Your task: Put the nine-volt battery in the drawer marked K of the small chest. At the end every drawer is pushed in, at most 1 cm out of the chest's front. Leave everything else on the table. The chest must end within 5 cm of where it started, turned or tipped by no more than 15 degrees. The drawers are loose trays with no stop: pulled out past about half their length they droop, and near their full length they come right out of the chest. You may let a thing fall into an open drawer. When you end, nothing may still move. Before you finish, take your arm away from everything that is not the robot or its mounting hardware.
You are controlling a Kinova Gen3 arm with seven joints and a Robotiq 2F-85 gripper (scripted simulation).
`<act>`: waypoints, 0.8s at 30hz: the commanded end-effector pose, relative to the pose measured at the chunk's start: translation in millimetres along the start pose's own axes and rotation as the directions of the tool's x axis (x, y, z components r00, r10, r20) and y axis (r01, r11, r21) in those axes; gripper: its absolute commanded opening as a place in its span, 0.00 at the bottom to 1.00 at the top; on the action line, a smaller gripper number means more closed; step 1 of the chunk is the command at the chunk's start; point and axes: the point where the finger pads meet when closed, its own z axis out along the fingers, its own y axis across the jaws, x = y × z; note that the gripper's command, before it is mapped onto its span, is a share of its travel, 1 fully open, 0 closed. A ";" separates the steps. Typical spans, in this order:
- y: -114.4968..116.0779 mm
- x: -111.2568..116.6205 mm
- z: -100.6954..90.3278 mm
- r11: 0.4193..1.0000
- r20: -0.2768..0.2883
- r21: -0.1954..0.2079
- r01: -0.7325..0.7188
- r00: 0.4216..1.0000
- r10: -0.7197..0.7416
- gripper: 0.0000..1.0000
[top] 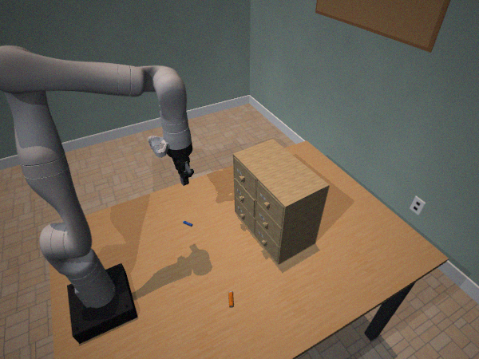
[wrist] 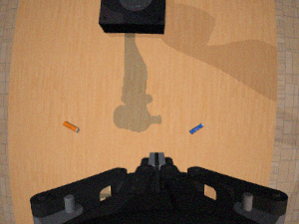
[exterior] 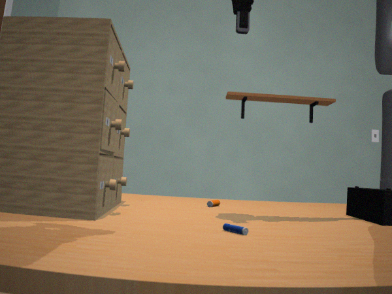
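On the table, beyond the pincer, stands the chest, drawers apparently shut. The pincer's closed, empty. I see no nine-volt below it; probably it's put away, leaving only settling still.

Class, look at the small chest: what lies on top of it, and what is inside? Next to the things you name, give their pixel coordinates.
Nothing rests on the small chest's [top: 279, 171] visible top. Its six drawers [top: 267, 204] look shut, so their contents are hidden.
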 end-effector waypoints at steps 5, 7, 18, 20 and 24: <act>-0.1 -0.3 -0.4 1.000 0.001 0.000 0.000 1.000 0.000 0.00; -0.1 -0.3 -0.4 1.000 0.001 0.000 0.000 1.000 0.000 0.00; -0.1 -0.3 -0.4 1.000 0.001 0.000 0.000 1.000 0.000 1.00; -0.1 -0.3 -0.4 1.000 0.001 0.000 0.000 1.000 0.000 1.00; -0.1 -0.3 -0.4 1.000 0.001 0.000 0.000 1.000 0.000 1.00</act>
